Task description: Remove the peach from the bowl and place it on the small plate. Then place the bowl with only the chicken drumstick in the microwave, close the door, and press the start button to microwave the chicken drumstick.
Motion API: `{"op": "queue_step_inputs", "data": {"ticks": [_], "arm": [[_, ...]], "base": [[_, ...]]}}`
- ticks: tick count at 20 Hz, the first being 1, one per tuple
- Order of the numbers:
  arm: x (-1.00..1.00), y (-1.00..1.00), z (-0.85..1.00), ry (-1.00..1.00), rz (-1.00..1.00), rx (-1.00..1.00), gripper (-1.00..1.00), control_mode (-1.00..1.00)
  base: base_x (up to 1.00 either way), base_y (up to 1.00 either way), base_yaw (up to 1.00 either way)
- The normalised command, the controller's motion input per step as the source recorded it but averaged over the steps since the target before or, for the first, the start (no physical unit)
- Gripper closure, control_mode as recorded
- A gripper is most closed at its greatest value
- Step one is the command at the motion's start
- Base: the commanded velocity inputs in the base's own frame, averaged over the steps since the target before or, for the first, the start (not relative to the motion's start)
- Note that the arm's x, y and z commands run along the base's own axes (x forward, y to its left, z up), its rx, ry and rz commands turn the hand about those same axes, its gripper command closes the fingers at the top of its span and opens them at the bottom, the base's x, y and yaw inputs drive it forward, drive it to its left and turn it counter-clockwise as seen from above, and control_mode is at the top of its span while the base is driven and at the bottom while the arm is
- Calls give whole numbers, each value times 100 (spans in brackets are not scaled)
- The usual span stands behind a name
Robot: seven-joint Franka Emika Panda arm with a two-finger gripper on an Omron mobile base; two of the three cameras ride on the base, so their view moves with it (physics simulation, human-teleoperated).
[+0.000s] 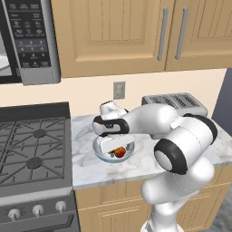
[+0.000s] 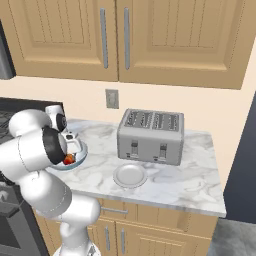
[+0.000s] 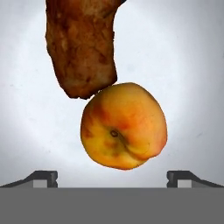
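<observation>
The pale bowl (image 1: 100, 152) (image 2: 80, 158) stands on the marble counter near the stove. Inside it lie the orange-red peach (image 1: 120, 152) (image 2: 68, 159) (image 3: 124, 126) and the reddish-brown chicken drumstick (image 3: 81, 48), whose end touches the peach. My gripper (image 1: 113, 148) (image 3: 113, 178) hangs open just above the bowl, pointing down, its fingertips (image 3: 43, 178) wide on either side of the peach and holding nothing. The small plate (image 2: 130, 176) lies bare in front of the toaster. The microwave (image 1: 31, 41) hangs at the upper left with its keypad showing; only the edge of its door is in view.
A gas stove (image 1: 31, 149) borders the counter on the left. A steel toaster (image 1: 174, 103) (image 2: 150, 136) stands at the back right of the bowl. Tan wall cabinets (image 2: 125, 35) hang above. My own arm reaches over the counter's front edge.
</observation>
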Motion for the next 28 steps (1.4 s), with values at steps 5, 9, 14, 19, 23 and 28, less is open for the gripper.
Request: {"op": "queue_step_inputs", "data": {"ticks": [5, 9, 14, 19, 23, 28], "arm": [[1, -1, 0, 0, 0, 0, -100, -100], [14, 0, 0, 0, 0, 0, -100, -100], [16, 0, 0, 0, 0, 1, -100, -100], [9, 0, 0, 0, 0, 0, -100, -100], [11, 0, -7, 0, 0, 0, -100, -100], [5, -2, -12, 0, 0, 0, -100, -100]], "base": [[0, 0, 0], [0, 0, 0], [0, 0, 0], [0, 0, 0], [0, 0, 0], [0, 0, 0]]}}
